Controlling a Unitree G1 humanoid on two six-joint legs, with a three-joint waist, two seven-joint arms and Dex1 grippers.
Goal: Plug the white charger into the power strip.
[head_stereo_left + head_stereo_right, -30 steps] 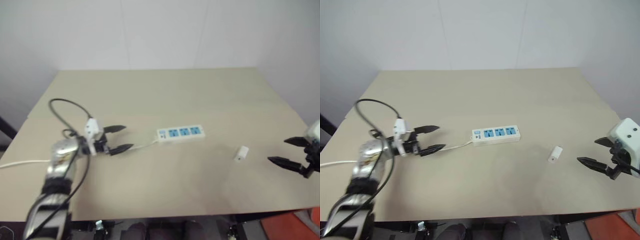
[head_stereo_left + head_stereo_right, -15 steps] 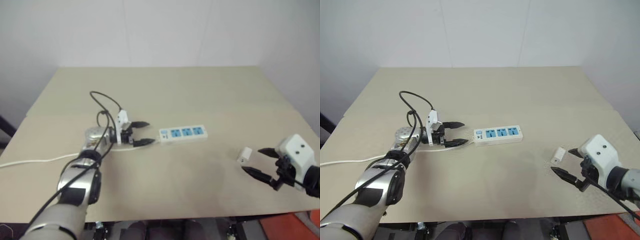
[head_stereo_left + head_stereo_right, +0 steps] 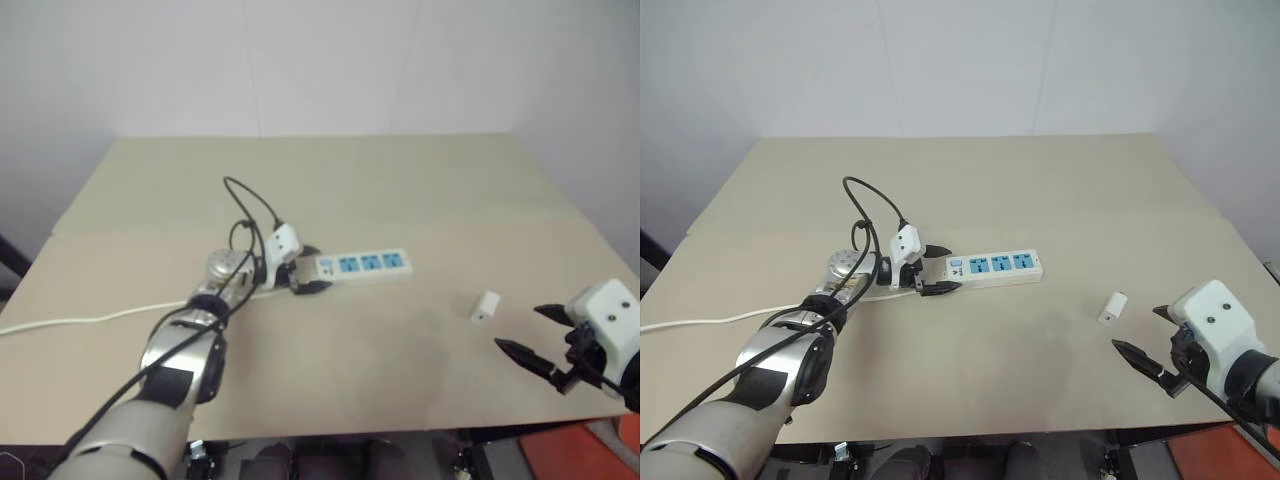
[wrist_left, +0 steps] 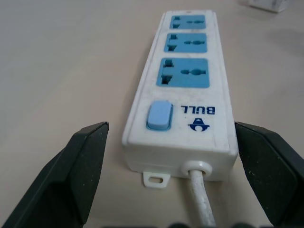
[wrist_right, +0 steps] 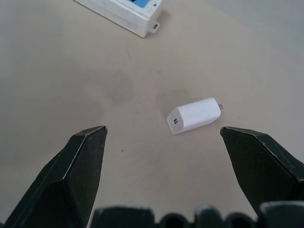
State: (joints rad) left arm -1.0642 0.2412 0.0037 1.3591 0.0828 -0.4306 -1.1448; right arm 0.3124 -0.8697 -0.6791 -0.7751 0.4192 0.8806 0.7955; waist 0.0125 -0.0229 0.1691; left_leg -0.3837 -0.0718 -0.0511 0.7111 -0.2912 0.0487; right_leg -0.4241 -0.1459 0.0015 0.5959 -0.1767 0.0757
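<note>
Beige table (image 3: 1040,190): left pincer (image 3: 932,270), spread wide, straddled the switch end of the long white plastic power strip (image 3: 995,267) with blue sockets; the small white cuboid charger (image 3: 1112,307) lay apart, nearest the wide-open, empty right pincer (image 3: 1148,340), its long axis crosswise to the fingers.

A: Power strip (image 4: 180,102)? 
B: Long flat white bar, three blue socket panels in a row, pale blue switch at the near end, thin white cord leaving that end. Lies flat, switch end between the left gripper's (image 4: 166,175) spread fingers, no contact seen.
A: White charger (image 5: 194,116)? 
B: Small white cuboid on its side, ahead of the right gripper (image 5: 161,175), apart from both open fingers.
</note>
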